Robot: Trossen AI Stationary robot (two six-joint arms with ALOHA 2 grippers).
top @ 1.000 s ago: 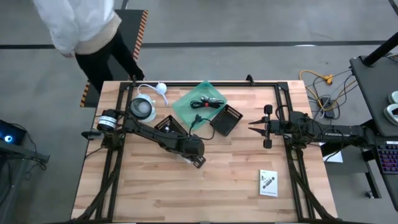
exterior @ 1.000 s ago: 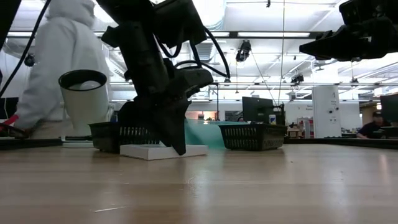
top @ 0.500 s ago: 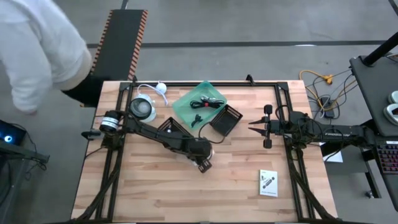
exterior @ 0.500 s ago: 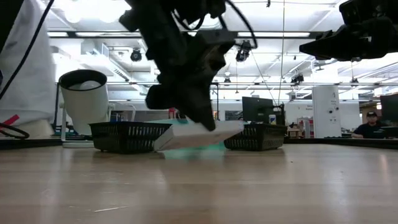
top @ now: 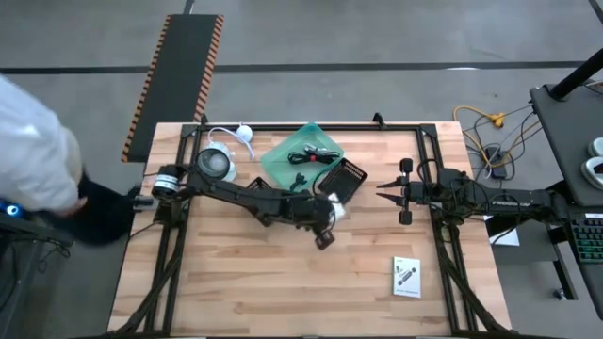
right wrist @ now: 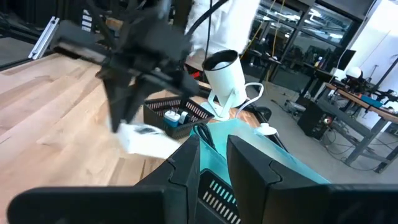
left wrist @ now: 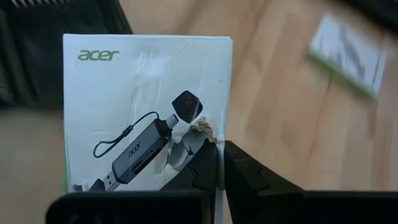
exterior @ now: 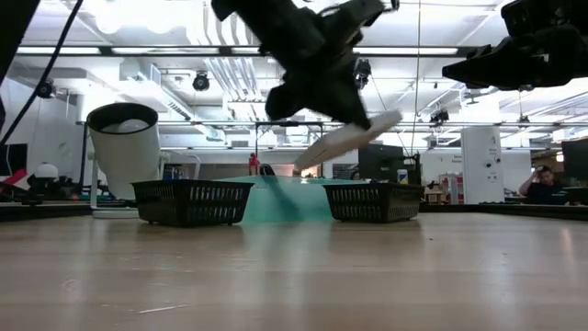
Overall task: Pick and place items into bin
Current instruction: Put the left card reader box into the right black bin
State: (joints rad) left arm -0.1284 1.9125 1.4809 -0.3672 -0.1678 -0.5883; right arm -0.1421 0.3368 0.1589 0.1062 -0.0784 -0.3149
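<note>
The wooden table (top: pixel 236 273) is carrying a green bin (top: pixel 303 155) and black baskets; a person is standing at its left. The left gripper (top: pixel 327 224) is pinching a white packet (left wrist: pixel 146 112) above the table, beside the bin. The right gripper (top: pixel 382 195) is hanging narrow

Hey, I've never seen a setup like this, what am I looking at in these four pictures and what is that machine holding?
Two robot arms work at a wooden table. One picture looks straight down, one looks level across the tabletop, and two come from cameras on the arms' wrists. The left gripper is shut on a white printed packet, lifted off the table near a black mesh basket. A green bin holds a black cable with red tie. Another packet lies on the table. The right gripper waits at the table's right side.
</note>
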